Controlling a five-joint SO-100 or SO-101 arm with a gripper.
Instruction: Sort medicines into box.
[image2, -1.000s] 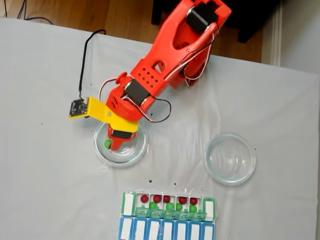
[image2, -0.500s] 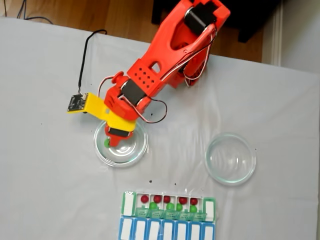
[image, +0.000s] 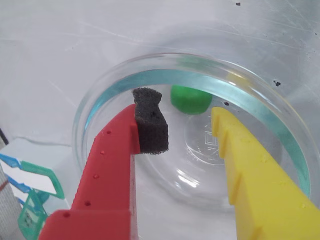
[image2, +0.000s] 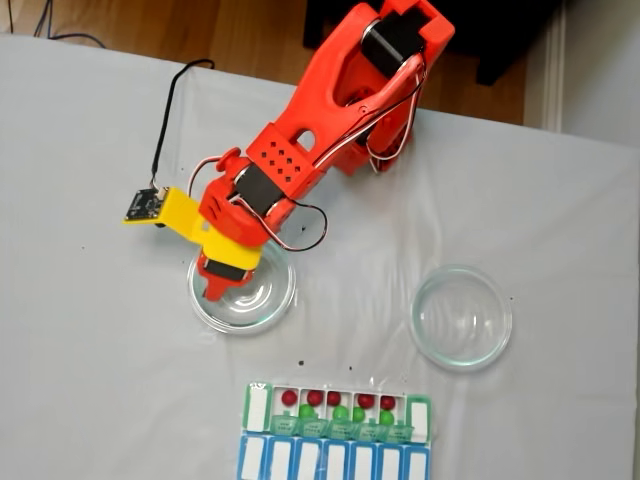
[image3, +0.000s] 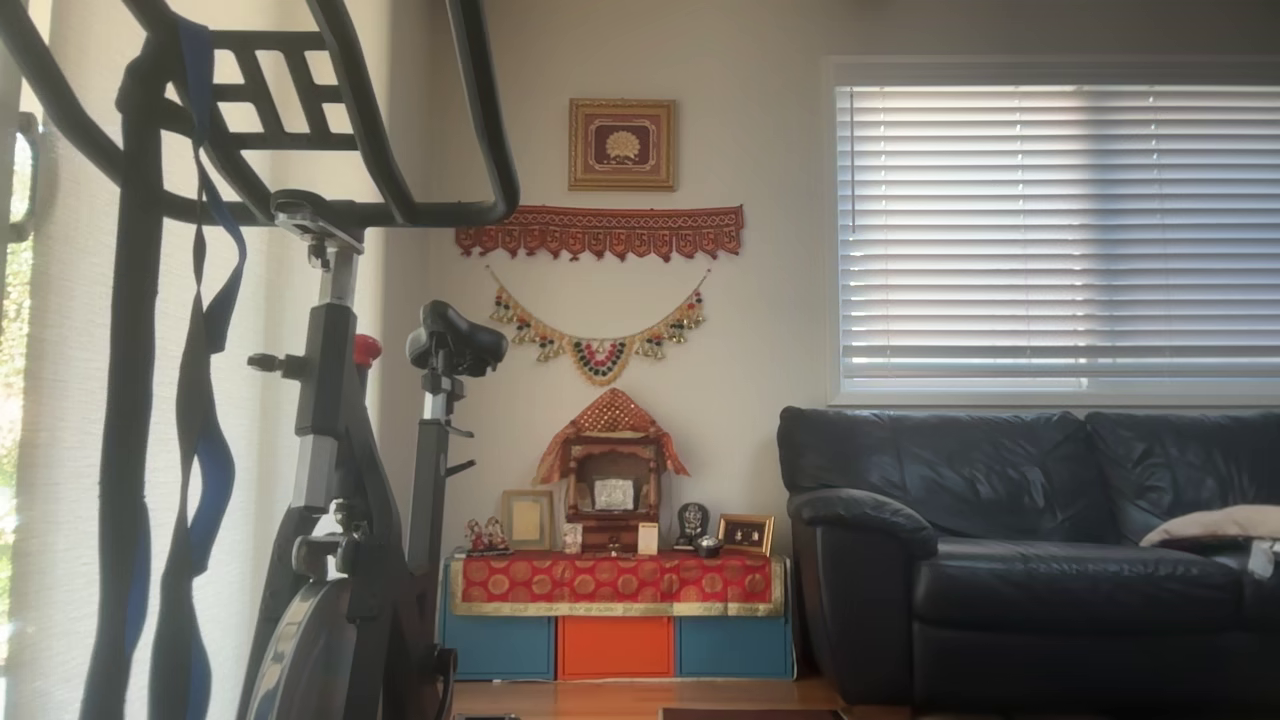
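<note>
In the wrist view one green medicine ball (image: 190, 99) lies in a clear glass dish (image: 280, 130), near its far wall. My gripper (image: 182, 120) is open just short of the ball, with the red finger's black foam pad (image: 150, 125) on the left and the yellow finger (image: 245, 160) on the right. In the fixed view the gripper (image2: 214, 284) hangs over the left side of that dish (image2: 270, 300) and covers the ball. The box (image2: 257, 408), its green lids open, holds several red medicines (image2: 314, 397) and several green ones (image2: 340, 411).
An empty glass dish (image2: 461, 317) sits to the right in the fixed view. A blue-lidded organiser row (image2: 335, 461) lies against the box's near side. A small circuit board (image2: 142, 205) on a yellow bracket juts left from the wrist, its black cable trailing back.
In the fixed view the arm has swung up and to the left. The gripper now sits over the dish's left edge and hides the green ball that showed beside it before.
</note>
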